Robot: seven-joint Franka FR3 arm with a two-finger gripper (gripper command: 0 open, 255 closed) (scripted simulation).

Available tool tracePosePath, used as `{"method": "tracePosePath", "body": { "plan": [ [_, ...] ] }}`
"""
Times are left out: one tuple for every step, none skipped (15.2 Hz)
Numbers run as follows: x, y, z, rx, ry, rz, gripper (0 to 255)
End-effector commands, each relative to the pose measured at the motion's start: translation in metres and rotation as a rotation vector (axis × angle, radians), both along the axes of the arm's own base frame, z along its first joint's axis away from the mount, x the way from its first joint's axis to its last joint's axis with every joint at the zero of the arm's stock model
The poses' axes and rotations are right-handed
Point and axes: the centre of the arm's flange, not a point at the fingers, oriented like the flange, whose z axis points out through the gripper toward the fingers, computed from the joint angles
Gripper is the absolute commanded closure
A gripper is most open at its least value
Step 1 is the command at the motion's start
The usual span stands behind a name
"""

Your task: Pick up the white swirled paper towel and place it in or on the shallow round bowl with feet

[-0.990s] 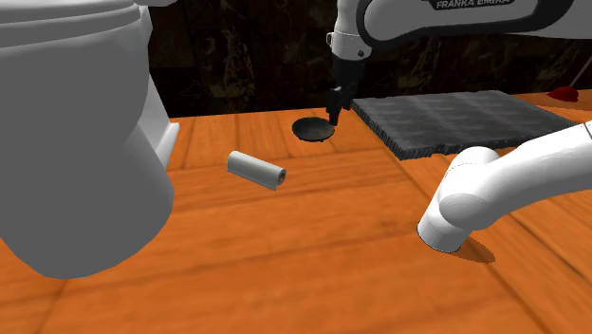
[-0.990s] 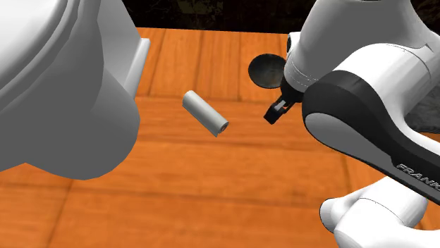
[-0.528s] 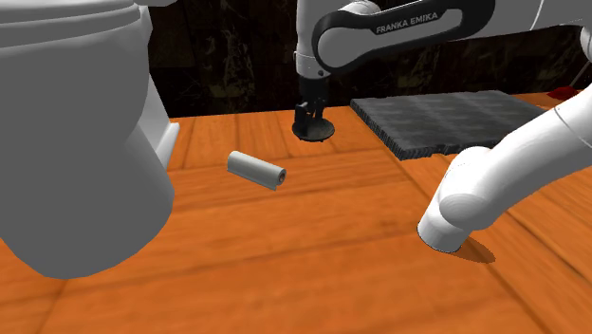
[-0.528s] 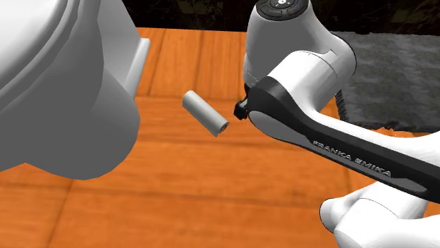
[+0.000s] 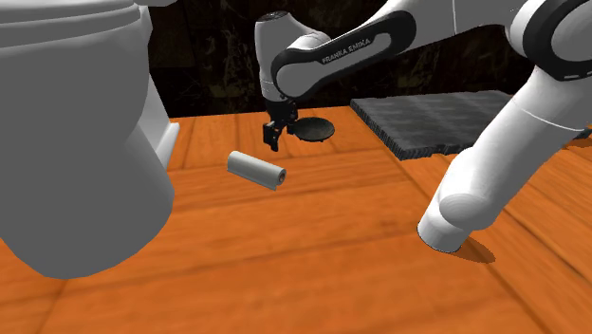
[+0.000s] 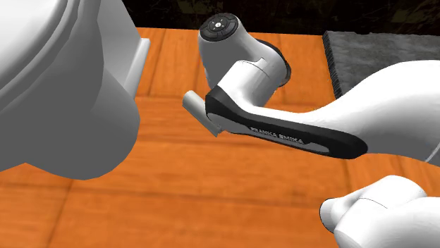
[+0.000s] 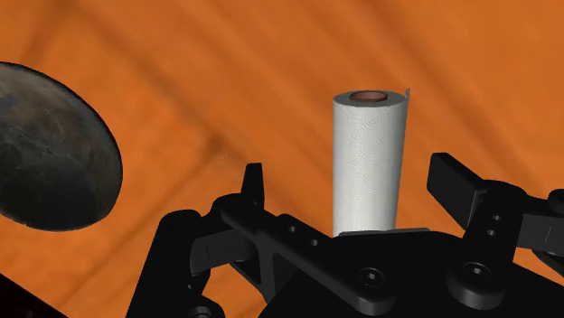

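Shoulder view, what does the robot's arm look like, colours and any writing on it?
The arm has smooth, rounded white links with dark joint sections. One dark band carries white FRANKA EMIKA lettering. The end effector is all black, with two blocky fingers and small round screw heads on its body.

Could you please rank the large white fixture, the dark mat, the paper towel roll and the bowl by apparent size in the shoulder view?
1. large white fixture
2. dark mat
3. paper towel roll and dark bowl: similar; the roll is nearer the camera, so unranked.
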Motion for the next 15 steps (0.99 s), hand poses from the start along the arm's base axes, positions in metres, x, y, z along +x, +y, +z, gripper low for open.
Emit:
{"method": "tracePosePath", "body": {
  "plan": [
    [0.019,0.016,-0.018,-0.007,0.002,0.003,0],
    [0.029,0.022,-0.025,-0.010,0.003,0.005,0],
    [0.039,0.027,-0.033,-0.014,0.004,0.006,0],
    [0.048,0.033,-0.041,-0.018,0.005,0.008,0],
    [0.058,0.039,-0.049,-0.021,0.007,0.010,0],
    [0.067,0.044,-0.057,-0.025,0.008,0.011,0],
    [0.077,0.050,-0.064,-0.029,0.009,0.013,0],
    [0.086,0.056,-0.072,-0.032,0.010,0.014,0],
    [0.088,0.057,-0.074,-0.033,0.011,0.015,0],
    [0.088,0.056,-0.079,-0.033,0.011,0.015,0],
    [0.088,0.055,-0.084,-0.033,0.011,0.015,0],
    [0.088,0.054,-0.089,-0.033,0.011,0.015,0],
    [0.088,0.053,-0.094,-0.033,0.011,0.015,0],
    [0.088,0.052,-0.100,-0.033,0.011,0.015,0],
    [0.088,0.051,-0.105,-0.033,0.011,0.015,0]
  ]
}}
